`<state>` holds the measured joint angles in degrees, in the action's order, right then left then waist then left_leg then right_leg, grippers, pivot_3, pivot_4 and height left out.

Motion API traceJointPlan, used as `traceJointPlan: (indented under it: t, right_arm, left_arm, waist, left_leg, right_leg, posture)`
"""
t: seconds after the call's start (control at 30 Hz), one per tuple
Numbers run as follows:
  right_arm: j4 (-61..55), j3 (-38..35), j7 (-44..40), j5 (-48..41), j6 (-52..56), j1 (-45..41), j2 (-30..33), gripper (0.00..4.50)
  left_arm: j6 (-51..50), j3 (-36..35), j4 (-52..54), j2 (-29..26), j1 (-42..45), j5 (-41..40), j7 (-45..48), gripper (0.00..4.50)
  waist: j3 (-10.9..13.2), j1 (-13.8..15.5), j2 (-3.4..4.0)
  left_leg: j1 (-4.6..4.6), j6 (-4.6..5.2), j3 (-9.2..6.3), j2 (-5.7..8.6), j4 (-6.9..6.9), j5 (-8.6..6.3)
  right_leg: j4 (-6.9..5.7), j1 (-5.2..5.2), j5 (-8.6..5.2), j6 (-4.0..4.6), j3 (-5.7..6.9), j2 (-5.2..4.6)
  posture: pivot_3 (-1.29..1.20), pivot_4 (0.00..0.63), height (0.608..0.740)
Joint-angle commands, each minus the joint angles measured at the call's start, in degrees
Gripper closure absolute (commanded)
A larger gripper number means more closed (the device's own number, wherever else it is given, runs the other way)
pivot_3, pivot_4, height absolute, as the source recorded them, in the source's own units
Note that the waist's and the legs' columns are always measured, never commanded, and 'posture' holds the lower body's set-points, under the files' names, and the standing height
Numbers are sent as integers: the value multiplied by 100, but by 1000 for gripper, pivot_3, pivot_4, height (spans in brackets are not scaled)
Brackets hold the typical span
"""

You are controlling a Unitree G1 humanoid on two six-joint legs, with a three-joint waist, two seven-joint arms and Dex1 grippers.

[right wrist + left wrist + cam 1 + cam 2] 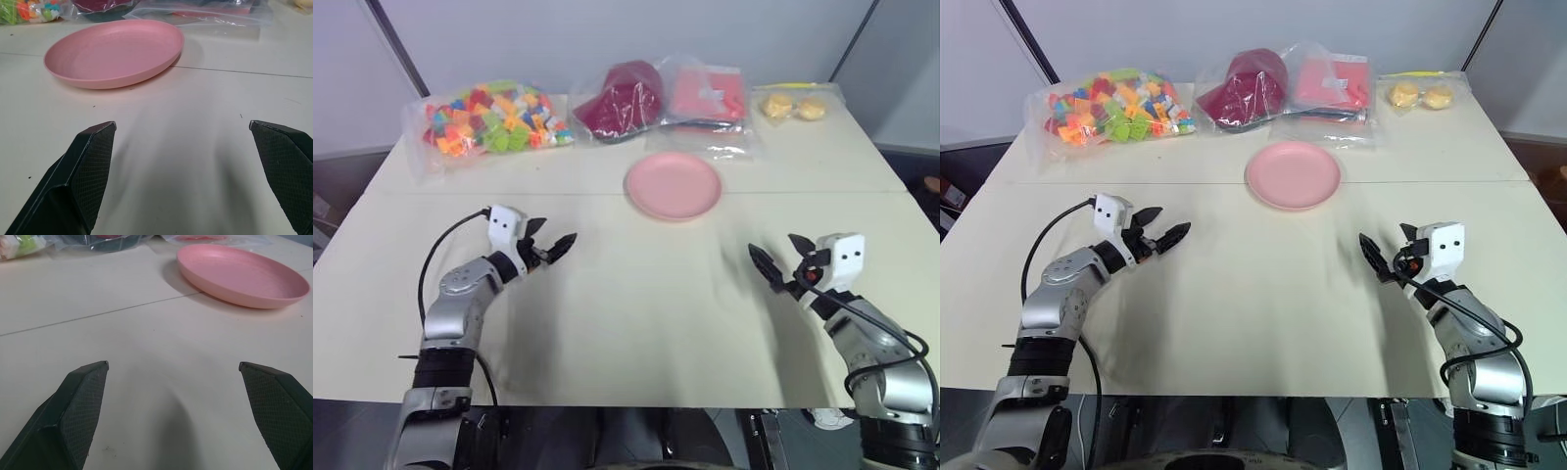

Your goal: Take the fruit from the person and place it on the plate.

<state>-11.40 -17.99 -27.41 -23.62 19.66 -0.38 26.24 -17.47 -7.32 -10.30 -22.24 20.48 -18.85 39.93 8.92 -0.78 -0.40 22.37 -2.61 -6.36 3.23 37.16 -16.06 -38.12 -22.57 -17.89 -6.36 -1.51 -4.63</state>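
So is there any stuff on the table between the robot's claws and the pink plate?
No. Bare table lies between each open tool, left and right, and the pink plate. The bags sit behind the plate.

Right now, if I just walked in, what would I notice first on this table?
Probably the clear bag of bright, many-coloured plastic blocks at the far left of the cream table. Next, the round, shallow pink plate lying bare near the middle, in front of the bags of red things. Nearer, the left end effector and right end effector hover open, holding nothing.
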Motion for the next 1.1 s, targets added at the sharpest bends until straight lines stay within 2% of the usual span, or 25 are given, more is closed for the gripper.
traceJointPlan:
  t: [0.03,1.1]
  right_arm:
    - [-153,6,15,35,-108,-7,6,41]
    - [111,85,55,301,-298,-37,-32,41]
  left_arm:
    - [-66,18,211,-35,86,-138,104,37]
    - [88,30,242,-100,84,-53,199,37]
  waist:
    - [0,0,0]
    - [0,-1,0]
  left_leg:
    - [0,0,0,0,0,0]
    - [0,-1,0,0,0,0]
  right_leg:
    - [0,0,0,0,0,0]
    - [0,0,0,0,0,0]
  posture:
    - [0,150,740]
    - [0,150,740]
